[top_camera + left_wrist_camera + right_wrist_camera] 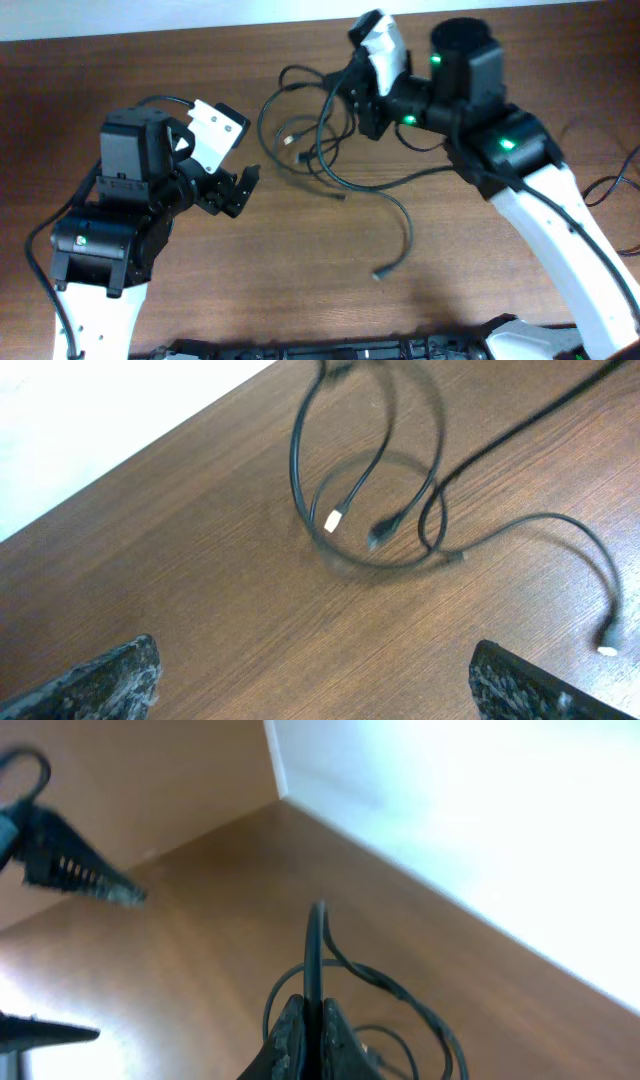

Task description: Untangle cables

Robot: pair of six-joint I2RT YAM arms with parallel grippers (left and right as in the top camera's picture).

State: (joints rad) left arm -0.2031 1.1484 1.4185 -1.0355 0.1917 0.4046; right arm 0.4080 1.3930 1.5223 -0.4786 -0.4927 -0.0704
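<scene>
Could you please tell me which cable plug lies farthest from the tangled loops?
The small dark plug ending the long thin black cable that trails toward the robot's side; it lies alone, while the other plugs sit close by the loops.

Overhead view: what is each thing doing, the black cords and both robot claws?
Thin black cables: tangled in loops hanging over the brown wooden table, one strand pinched.
Left gripper: open, empty, apart from the cables.
Right gripper: shut on a cable strand.
</scene>
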